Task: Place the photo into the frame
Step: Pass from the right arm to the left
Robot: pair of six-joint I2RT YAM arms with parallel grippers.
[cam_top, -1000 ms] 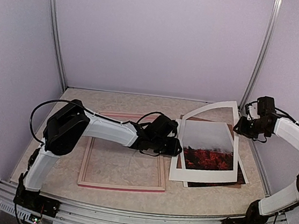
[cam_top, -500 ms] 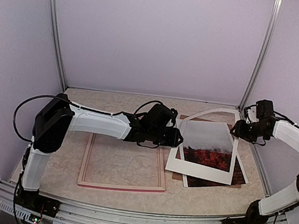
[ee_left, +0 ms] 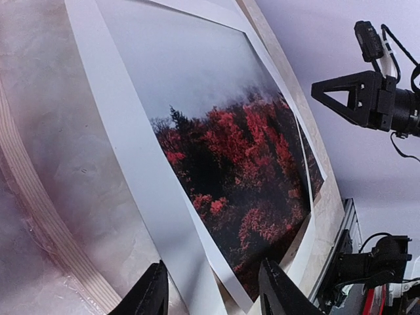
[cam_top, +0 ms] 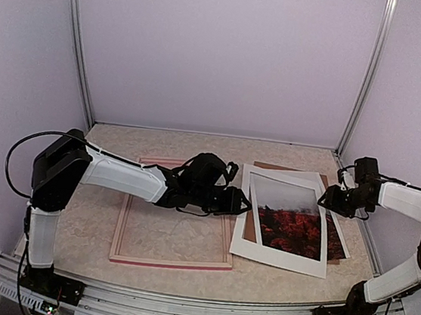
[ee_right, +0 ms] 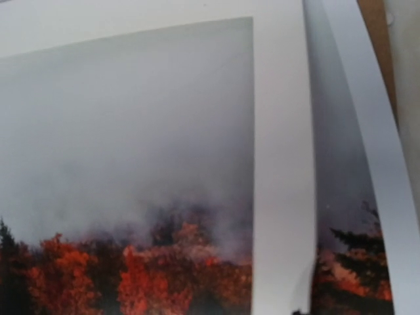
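Observation:
The photo [cam_top: 293, 229], red foliage under grey mist with a white border, lies flat at the right, partly under a loose white mat with a cut-out window. It takes up the middle of the left wrist view [ee_left: 223, 151] and fills the right wrist view [ee_right: 131, 164]. The frame [cam_top: 122, 223] lies left of it, pale wood side up; one rail [ee_left: 39, 223] shows. My left gripper [cam_top: 242, 204] hovers at the mat's left border, its fingers [ee_left: 154, 292] spread wide with the white edge between them. My right gripper [cam_top: 331, 199] hangs by the photo's far right corner; its fingers are out of its own view.
A brown backing board [cam_top: 272, 167] lies under the sheets, showing at the far edge and the right side. The right wall post [cam_top: 363, 84] stands close behind the right arm. The table's right edge [cam_top: 365, 236] runs just past the sheets.
The white sheet that arched up at the far right has dropped flat. It has slid forward and left toward the frame. My left gripper drew back left; my right gripper came down.

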